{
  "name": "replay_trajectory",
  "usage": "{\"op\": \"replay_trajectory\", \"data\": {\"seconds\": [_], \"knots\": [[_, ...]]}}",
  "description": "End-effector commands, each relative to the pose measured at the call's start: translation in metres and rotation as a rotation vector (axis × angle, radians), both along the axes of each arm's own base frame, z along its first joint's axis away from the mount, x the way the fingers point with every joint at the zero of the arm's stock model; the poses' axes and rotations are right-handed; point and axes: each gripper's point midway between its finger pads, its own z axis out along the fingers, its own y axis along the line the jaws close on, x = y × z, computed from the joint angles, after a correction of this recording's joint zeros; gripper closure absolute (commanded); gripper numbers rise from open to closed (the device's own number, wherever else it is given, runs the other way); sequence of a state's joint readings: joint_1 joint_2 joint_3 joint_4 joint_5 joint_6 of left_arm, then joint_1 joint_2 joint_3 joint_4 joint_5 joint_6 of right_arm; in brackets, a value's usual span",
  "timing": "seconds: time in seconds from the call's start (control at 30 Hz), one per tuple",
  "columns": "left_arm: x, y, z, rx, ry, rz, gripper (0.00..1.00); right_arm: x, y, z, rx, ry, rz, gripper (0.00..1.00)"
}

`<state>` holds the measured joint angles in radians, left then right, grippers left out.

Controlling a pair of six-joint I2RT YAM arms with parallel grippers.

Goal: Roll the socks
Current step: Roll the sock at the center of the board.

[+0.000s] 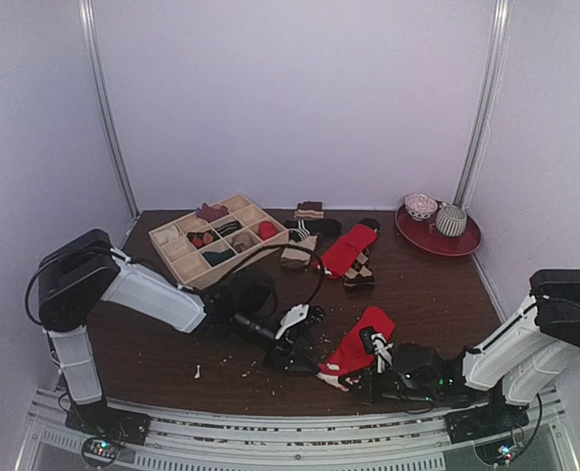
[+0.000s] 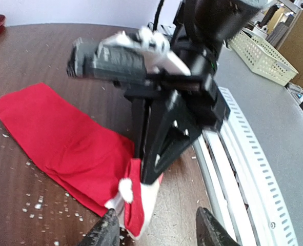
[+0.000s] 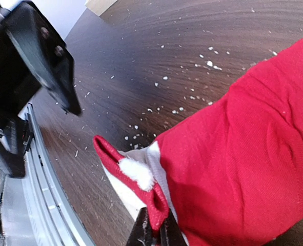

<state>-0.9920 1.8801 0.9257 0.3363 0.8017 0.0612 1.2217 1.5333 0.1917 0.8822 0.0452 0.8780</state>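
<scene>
At bench (image 1: 447, 294) front, my right gripper (image 3: 154, 231) clamps the red fabric sock (image 3: 243, 154) at its white-trimmed end to roll; left gripper (image 2: 156, 233) spread.

Two grippers (image 2: 156, 233) (image 3: 154, 233), one tray (image 1: 186, 257), one plate (image 1: 463, 243), two bowls (image 1: 420, 205) (image 1: 451, 220).

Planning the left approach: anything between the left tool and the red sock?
Nothing loose. The left tool is open right at the white-trimmed end of the red sock, but the right tool is pinching that same end and crowds it.
</scene>
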Motion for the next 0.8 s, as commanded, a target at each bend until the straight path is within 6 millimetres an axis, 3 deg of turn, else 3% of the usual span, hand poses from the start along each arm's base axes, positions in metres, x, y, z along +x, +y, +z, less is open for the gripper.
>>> {"op": "replay_trajectory", "data": {"seconds": [0.0,0.23,0.5,0.63,0.77], "knots": [[-0.009,-0.003,-0.012,-0.065,0.001,-0.088,0.49,-0.012,-0.019,-0.022,-0.025,0.103,-0.005,1.00],[-0.012,-0.011,-0.026,-0.051,0.029,-0.121,0.50,-0.015,-0.016,-0.026,-0.012,0.133,0.015,1.00],[-0.008,-0.023,-0.041,0.011,0.046,-0.117,0.58,-0.016,-0.016,-0.028,-0.001,0.150,0.020,1.00],[-0.008,-0.025,-0.051,0.053,0.071,-0.114,0.68,-0.016,-0.018,-0.029,0.006,0.153,0.015,1.00],[-0.017,-0.021,-0.066,0.100,0.087,-0.126,0.67,-0.017,-0.020,-0.029,0.009,0.156,0.014,1.00]]}}
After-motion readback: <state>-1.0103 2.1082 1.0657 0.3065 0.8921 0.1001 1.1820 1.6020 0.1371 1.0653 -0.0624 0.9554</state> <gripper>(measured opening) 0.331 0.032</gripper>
